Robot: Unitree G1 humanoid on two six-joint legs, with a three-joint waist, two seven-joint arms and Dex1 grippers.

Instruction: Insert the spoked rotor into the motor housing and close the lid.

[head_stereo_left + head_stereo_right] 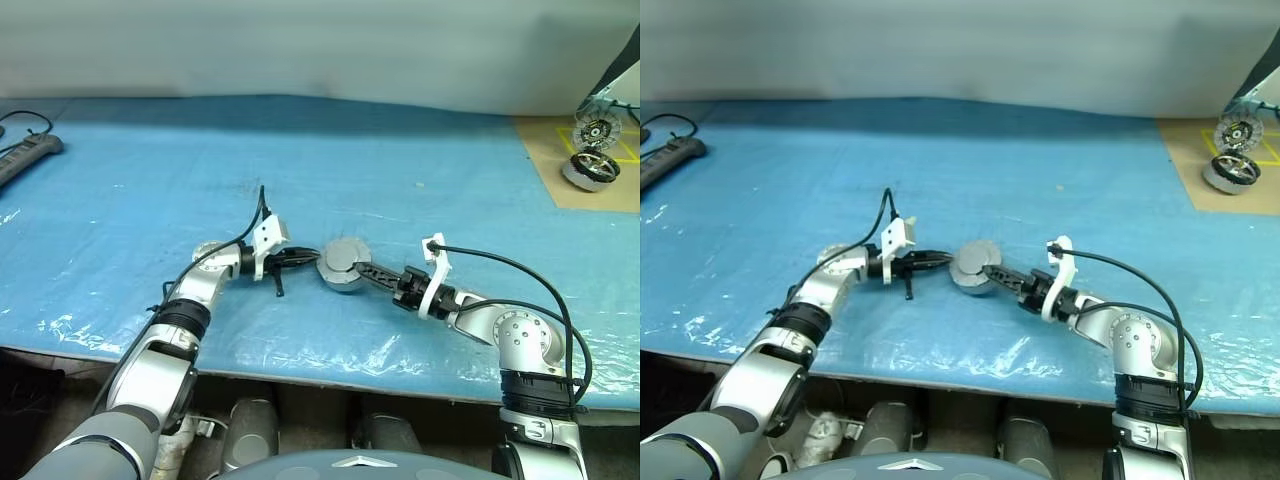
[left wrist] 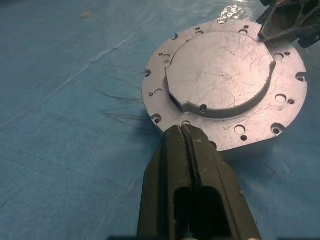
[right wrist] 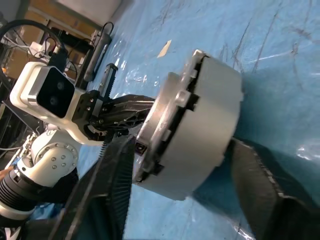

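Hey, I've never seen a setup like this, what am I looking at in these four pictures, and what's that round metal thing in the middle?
This is a humanoid robot with two arms, each ending in a two-fingered black tool. Two pictures come from cameras in its head, looking down over a table covered in a blue sheet. The other two come from cameras on its wrists, looking along each tool's fingers.

The round silver object is the motor housing with its lid closed on top. The left tool, fingers shut together, touches the housing's rim. The right tool has a finger on each side of the housing; whether it grips yet is unclear.

A black power strip lies at the far left. Another hinged motor stands open on a brown mat at the far right.
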